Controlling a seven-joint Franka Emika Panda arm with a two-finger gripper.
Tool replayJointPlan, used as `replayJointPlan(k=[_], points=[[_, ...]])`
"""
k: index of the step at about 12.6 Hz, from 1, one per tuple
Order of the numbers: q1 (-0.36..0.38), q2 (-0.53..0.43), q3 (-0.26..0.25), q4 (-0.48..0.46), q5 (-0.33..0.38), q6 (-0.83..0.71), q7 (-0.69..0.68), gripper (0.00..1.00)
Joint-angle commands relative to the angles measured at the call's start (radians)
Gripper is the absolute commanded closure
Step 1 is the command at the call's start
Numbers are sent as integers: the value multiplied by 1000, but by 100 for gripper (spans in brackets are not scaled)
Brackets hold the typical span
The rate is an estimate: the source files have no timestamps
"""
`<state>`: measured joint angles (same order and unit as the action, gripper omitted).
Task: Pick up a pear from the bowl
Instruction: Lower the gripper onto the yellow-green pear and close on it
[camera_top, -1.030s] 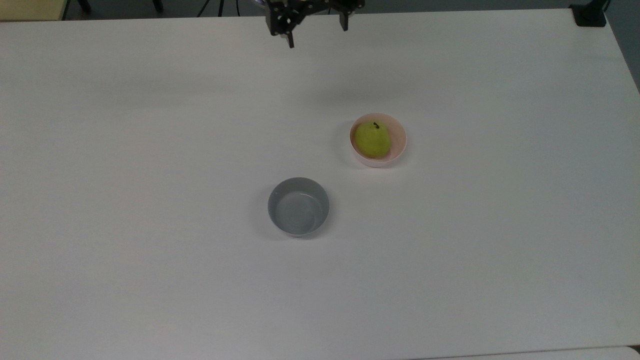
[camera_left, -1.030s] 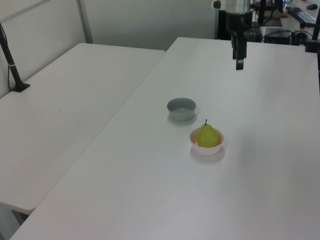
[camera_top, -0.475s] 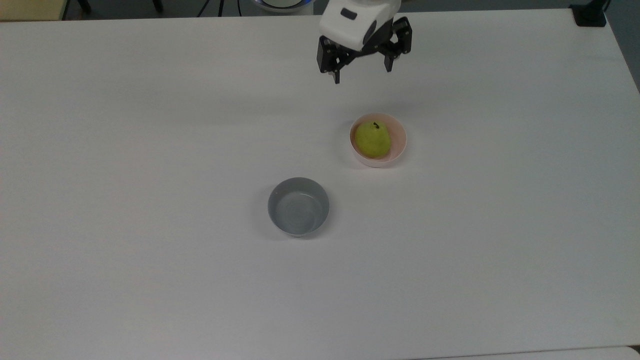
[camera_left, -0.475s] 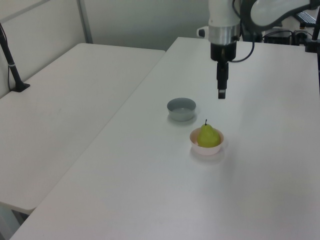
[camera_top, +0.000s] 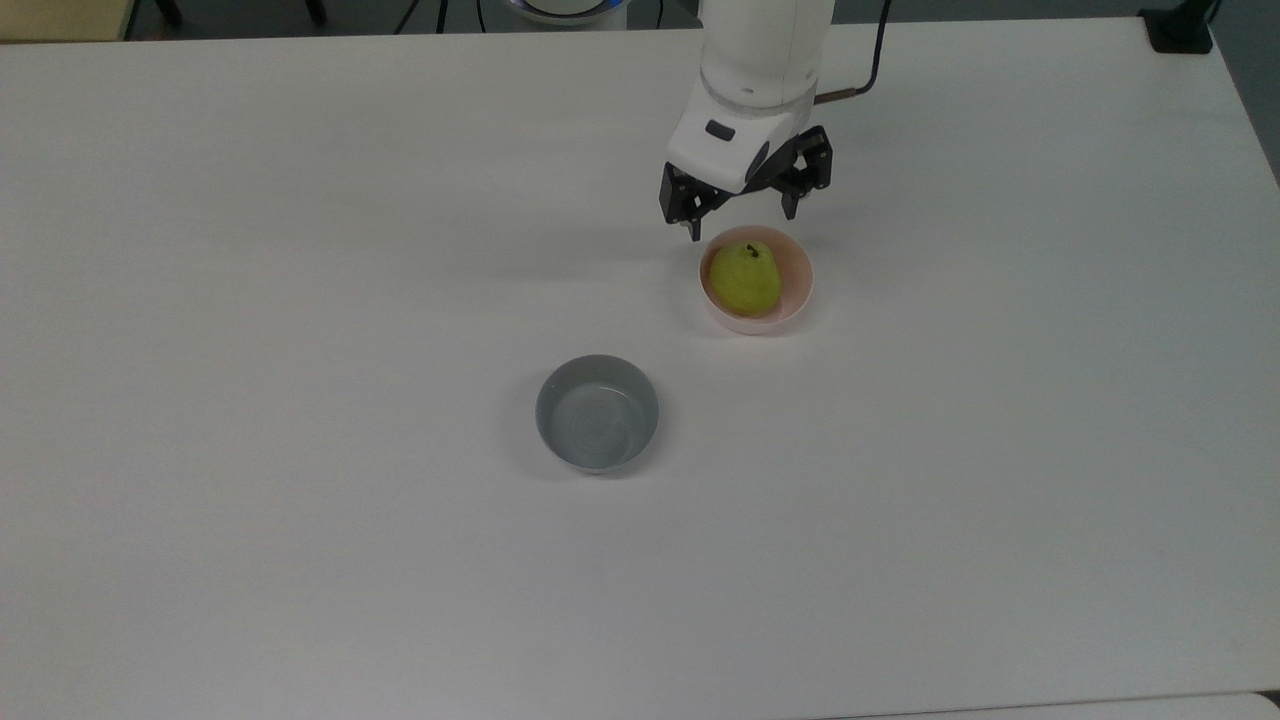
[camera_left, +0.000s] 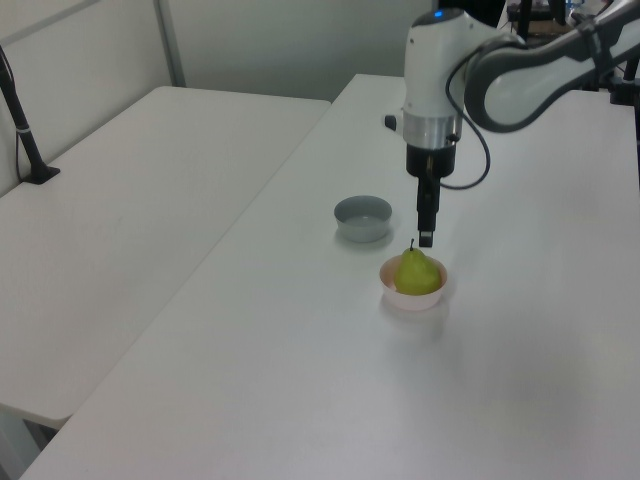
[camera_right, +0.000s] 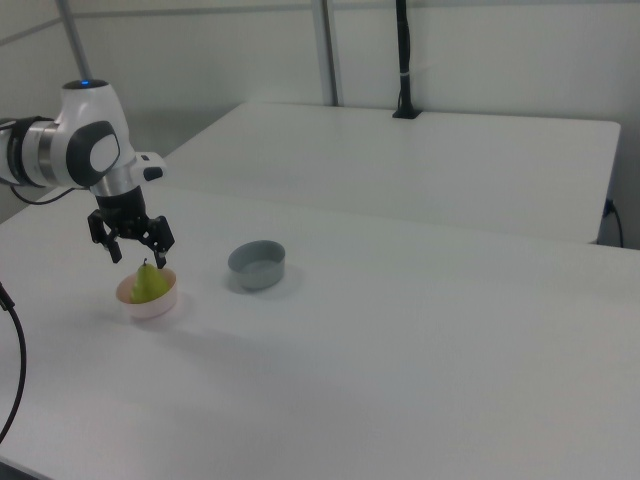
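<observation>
White table (camera_top: 300, 250) holds the pink bowl (camera_top: 795, 300); above its pear (camera_top: 746, 280), the gripper (camera_top: 745, 222) hangs spread. Descending off-centre could strike the rim and tip it.

White bench (camera_top: 300, 550) adjoins a second white table (camera_left: 130, 200) at nine o'clock in the left view; pale walls (camera_right: 480, 50) behind.

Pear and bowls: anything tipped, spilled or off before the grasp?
Nothing stands out. The pear sits stem-up inside the pink bowl, the grey bowl stands upright and apart from it, and the table shows no spill. The gripper hangs just above the pear, fingers open.
</observation>
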<state>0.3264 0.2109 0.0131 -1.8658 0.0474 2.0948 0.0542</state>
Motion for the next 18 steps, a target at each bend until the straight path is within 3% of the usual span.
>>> replayJointPlan(k=[1, 7, 9, 11, 12, 18], points=[[20, 21, -4, -36, 2, 56, 26, 0], [25, 85, -4, -36, -1, 157, 26, 0], [23, 88, -4, -36, -1, 157, 26, 24], [25, 94, -4, -36, 2, 157, 26, 90], [25, 94, -4, -33, 3, 157, 29, 100], [22, 53, -2, -23, 3, 137, 62, 100]])
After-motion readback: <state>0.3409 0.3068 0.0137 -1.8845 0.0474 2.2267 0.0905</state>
